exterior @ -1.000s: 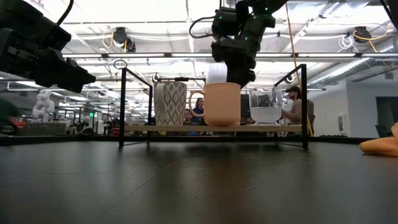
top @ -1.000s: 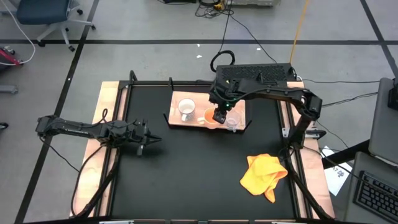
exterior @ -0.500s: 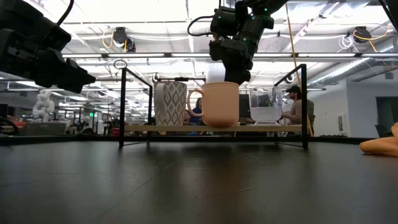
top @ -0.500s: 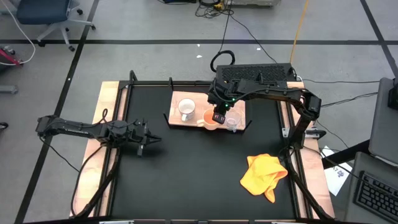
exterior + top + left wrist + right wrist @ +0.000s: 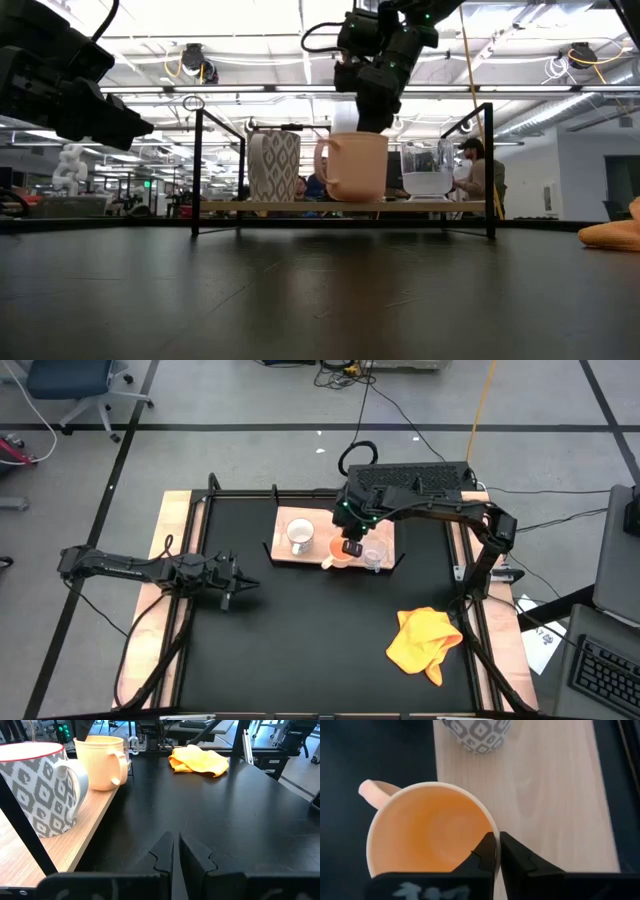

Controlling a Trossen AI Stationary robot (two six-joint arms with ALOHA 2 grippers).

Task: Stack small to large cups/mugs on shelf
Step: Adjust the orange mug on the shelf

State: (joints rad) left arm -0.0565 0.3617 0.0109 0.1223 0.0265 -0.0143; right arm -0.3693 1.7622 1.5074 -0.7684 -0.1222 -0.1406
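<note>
The light-wood shelf (image 5: 285, 520) stands at the table's far middle. On it, from left to right, stand a white grey-patterned mug (image 5: 299, 536), the orange-yellow mug (image 5: 340, 553) and the clear glass cup (image 5: 374, 556). The orange mug's handle (image 5: 326, 563) points near-left. My right gripper (image 5: 496, 849) is shut and slants down from the far side. Its tips are at the orange mug's rim, on the side away from the handle. My left gripper (image 5: 245, 582) hangs shut over the table's left part, touching nothing. My right gripper's shut fingertips (image 5: 489, 851) lie over the orange mug's rim (image 5: 492, 827), opposite the handle, coming slanting down from the far side. I cannot tell whether they touch the rim. The mug stands upright with its base on the shelf (image 5: 340, 206).
A crumpled yellow cloth (image 5: 425, 640) lies near the table's right front. Thin black brackets (image 5: 196, 170) stand at the shelf's ends. Bare black tabletop (image 5: 300, 650) spreads between the shelf and the near edge.
The orange mug has turned about on the shelf: its handle, pointing left a second ago, has swung out toward the table's near-left. My right gripper has stayed above the mug, rolled a little, and its fingers have drawn together.
</note>
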